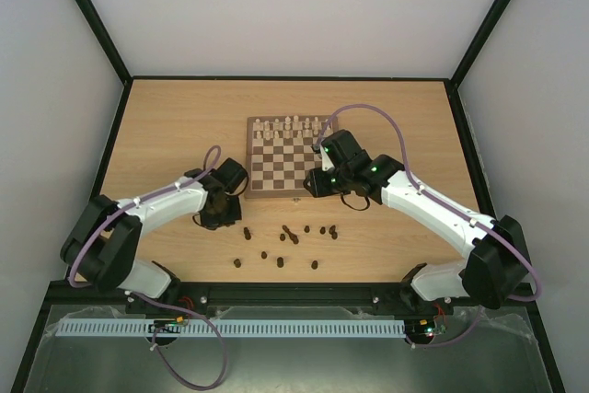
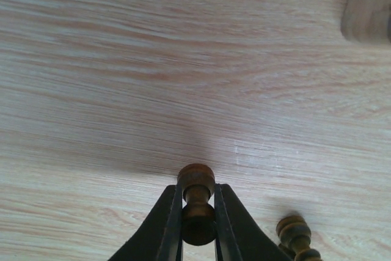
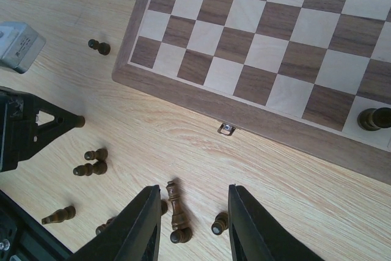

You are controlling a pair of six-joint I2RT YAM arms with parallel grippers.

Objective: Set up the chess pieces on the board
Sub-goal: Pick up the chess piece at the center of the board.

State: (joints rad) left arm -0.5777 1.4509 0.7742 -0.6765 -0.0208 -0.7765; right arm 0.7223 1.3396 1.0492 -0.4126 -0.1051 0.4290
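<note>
The board (image 1: 276, 172) lies mid-table; its near edge and clasp (image 3: 227, 128) show in the right wrist view. Several dark brown chess pieces (image 1: 290, 235) lie scattered on the table in front of it. One dark piece (image 3: 374, 118) stands on a near-row square at the board's right. My left gripper (image 1: 221, 213) is left of the board's near corner, shut on a dark pawn (image 2: 197, 203) just above the table. My right gripper (image 3: 195, 197) is open over the table before the clasp, with a fallen tall piece (image 3: 177, 212) and a pawn (image 3: 220, 223) between its fingers.
Cream-white pieces (image 1: 290, 126) fill the board's far rows. Another dark piece (image 2: 296, 233) lies just right of the left gripper. A lone pawn (image 3: 99, 46) lies by the board's left side. The board's corner (image 2: 369, 4) shows ahead of the left gripper.
</note>
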